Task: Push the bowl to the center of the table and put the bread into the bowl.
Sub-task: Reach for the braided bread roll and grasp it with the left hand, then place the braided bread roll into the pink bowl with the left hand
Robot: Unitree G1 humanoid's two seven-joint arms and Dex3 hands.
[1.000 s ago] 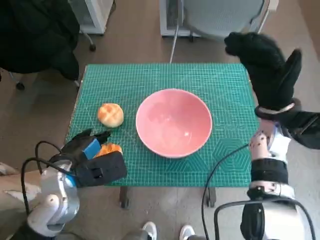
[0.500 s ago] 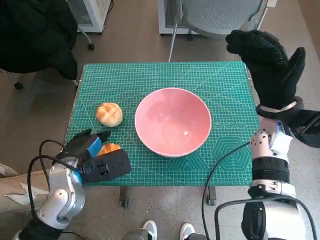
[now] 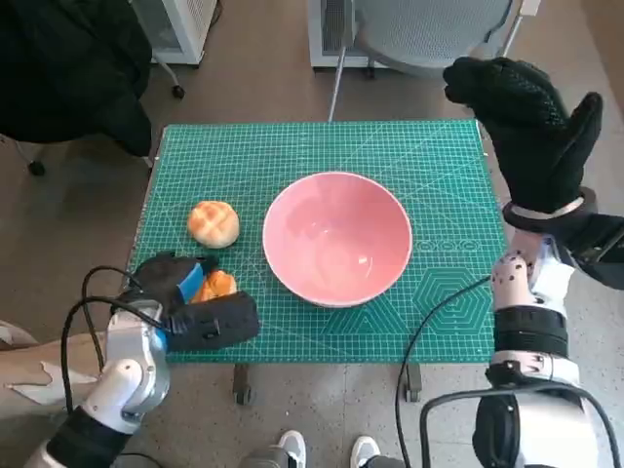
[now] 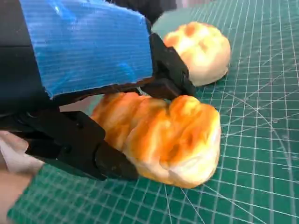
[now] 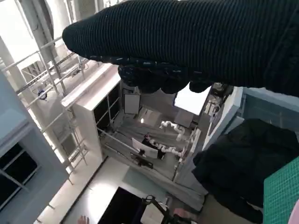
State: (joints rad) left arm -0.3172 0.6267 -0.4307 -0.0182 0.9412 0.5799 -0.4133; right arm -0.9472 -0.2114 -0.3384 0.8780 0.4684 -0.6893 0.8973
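The pink bowl [image 3: 336, 237] stands near the middle of the green mat [image 3: 292, 151]. A round pale bun [image 3: 214, 222] lies to its left, also seen as the far bun [image 4: 201, 46] in the left wrist view. Nearer the front edge lies a golden-brown bread [image 3: 216, 285] on the mat. My left hand [image 3: 180, 288] grips this bread [image 4: 163, 140]: black fingers [image 4: 170, 81] press its top and another black part presses its side. My right hand [image 3: 531, 127] hovers high over the table's far right corner, open and holding nothing; its glove [image 5: 187, 42] fills the right wrist view's top.
A grey chair [image 3: 429, 29] stands behind the table and a black garment [image 3: 68, 68] lies at the far left. A person's shoes [image 3: 292, 450] show below the front edge. Cables [image 3: 429, 331] hang beside my right arm.
My left forearm has swung in toward the table and the hand has settled round the golden-brown bread, which now shows more. The right hand has stayed at the same height.
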